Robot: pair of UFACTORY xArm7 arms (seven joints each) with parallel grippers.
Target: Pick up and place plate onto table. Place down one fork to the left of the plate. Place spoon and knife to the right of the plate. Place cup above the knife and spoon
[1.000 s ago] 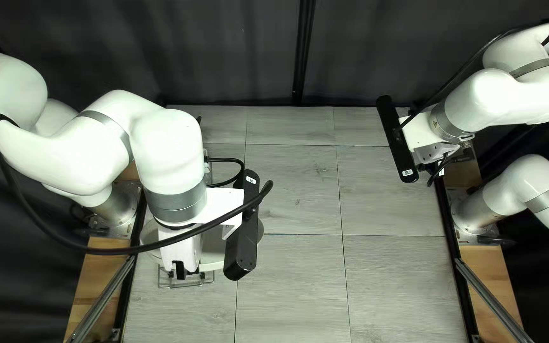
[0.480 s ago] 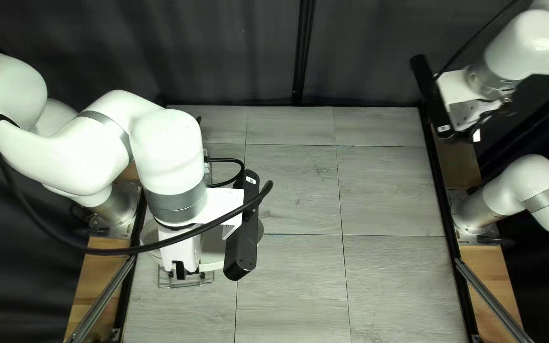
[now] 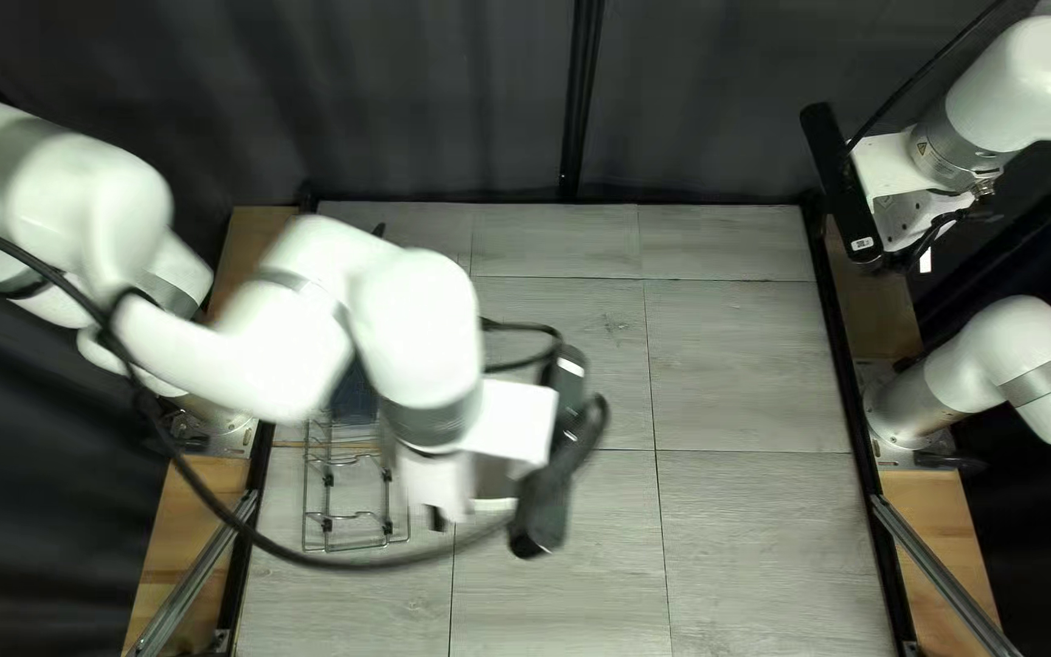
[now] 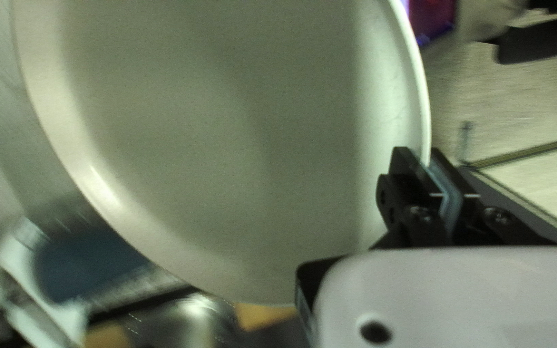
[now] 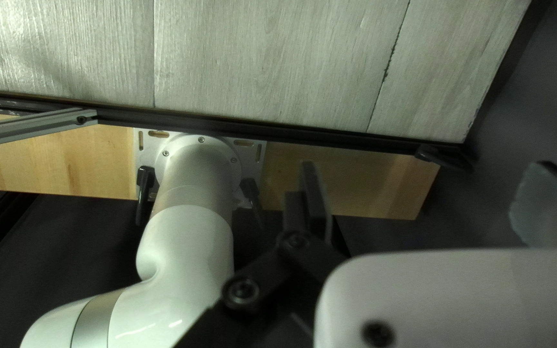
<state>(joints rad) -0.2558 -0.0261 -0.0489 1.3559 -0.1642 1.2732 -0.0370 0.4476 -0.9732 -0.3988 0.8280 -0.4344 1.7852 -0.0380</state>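
My left gripper (image 3: pixel 440 517) is over the left part of the table in the top left view, mostly under its arm. A strip of the pale plate (image 3: pixel 495 503) shows beside it. In the left wrist view the round plate (image 4: pixel 227 129) has its rim between both fingers of my left gripper (image 4: pixel 425 154), which is shut on it. At the far right corner, off the table, hangs my right gripper (image 3: pixel 915 219); in the right wrist view my right gripper (image 5: pixel 423 173) stands open and empty. No fork, spoon, knife or cup can be made out.
A wire rack (image 3: pixel 355 542) stands on the table (image 3: pixel 745 365) left of my left gripper, with a dark blue item (image 3: pixel 353 399) at its far end. My right arm's base (image 5: pixel 201 161) shows in the right wrist view, beside the table edge.
My left arm has swung right, carrying the plate away from over the wire rack, which is now uncovered. My right arm has drawn back to the right, off the table.
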